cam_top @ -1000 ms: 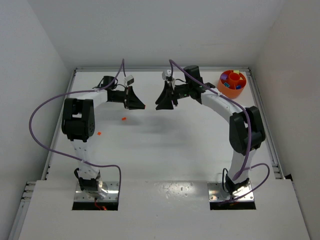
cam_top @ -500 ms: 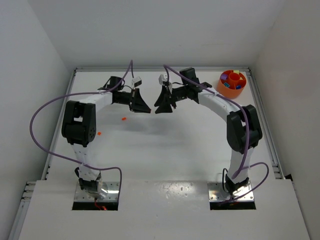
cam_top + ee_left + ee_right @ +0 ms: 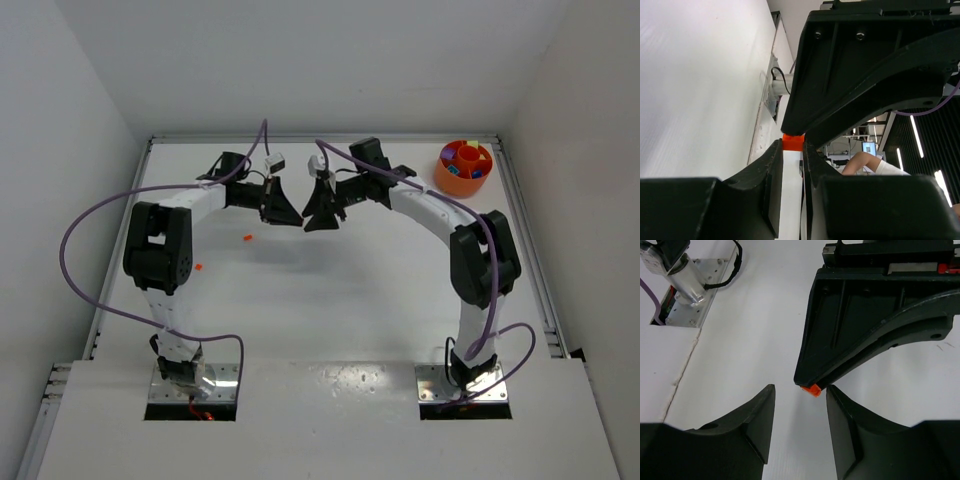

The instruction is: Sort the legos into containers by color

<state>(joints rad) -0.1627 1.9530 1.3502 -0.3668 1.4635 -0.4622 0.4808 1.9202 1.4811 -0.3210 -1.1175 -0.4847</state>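
My left gripper (image 3: pixel 297 219) hangs above the back middle of the table, shut on an orange-red lego (image 3: pixel 793 141) pinched at its very tips. My right gripper (image 3: pixel 313 222) faces it tip to tip and is open. In the right wrist view that lego (image 3: pixel 813 389) pokes out of the left gripper (image 3: pixel 875 315), just inside the gap of the right gripper (image 3: pixel 800 388) and close to its right finger. Two more orange-red legos (image 3: pixel 247 238) (image 3: pixel 198 267) lie on the table to the left. An orange container (image 3: pixel 441 163) with coloured bits stands at the back right.
White walls close in the table at the back and sides. Purple cables loop from both arms. The arm bases (image 3: pixel 190 375) (image 3: pixel 465 378) sit at the near edge. In the left wrist view the right gripper (image 3: pixel 865 75) fills the upper right.
Both grippers have moved toward each other and their tips now meet. The right gripper's jaws opened wider early on. The left gripper has kept its hold on the lego.
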